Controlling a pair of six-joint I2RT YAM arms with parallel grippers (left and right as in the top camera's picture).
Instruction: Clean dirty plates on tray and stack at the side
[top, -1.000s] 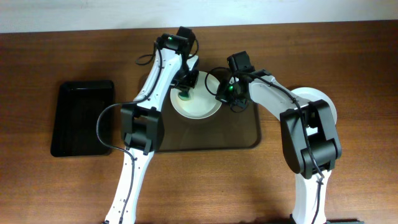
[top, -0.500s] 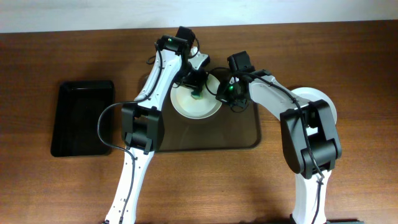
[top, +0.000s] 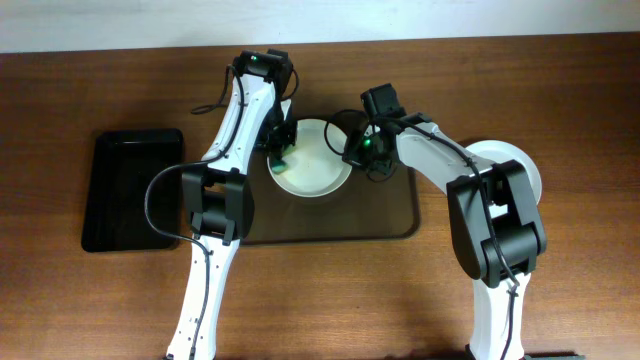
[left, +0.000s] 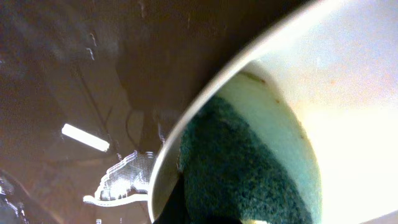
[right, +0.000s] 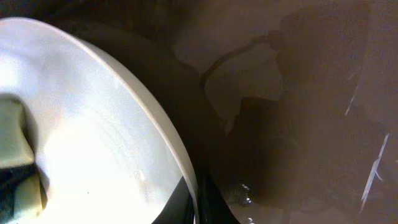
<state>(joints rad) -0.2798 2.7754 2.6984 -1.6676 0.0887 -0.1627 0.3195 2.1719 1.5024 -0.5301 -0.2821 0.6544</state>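
A white plate (top: 318, 160) sits at the back of the dark brown tray (top: 380, 215). My left gripper (top: 281, 152) is shut on a green sponge (left: 249, 168) and presses it on the plate's left inner rim. A small brown speck shows by the sponge in the left wrist view. My right gripper (top: 352, 150) is shut on the plate's right rim (right: 180, 168). The sponge also shows at the left of the right wrist view (right: 15, 155). More white plates (top: 520, 165) lie off the tray at the right, partly hidden by my right arm.
A smaller glossy black tray (top: 132, 188) lies on the wooden table at the left. The table's back edge meets a white wall close behind both grippers.
My left gripper has wiped the sponge from the plate's left centre to its upper middle and then to the left rim. The right gripper has kept its hold on the rim.
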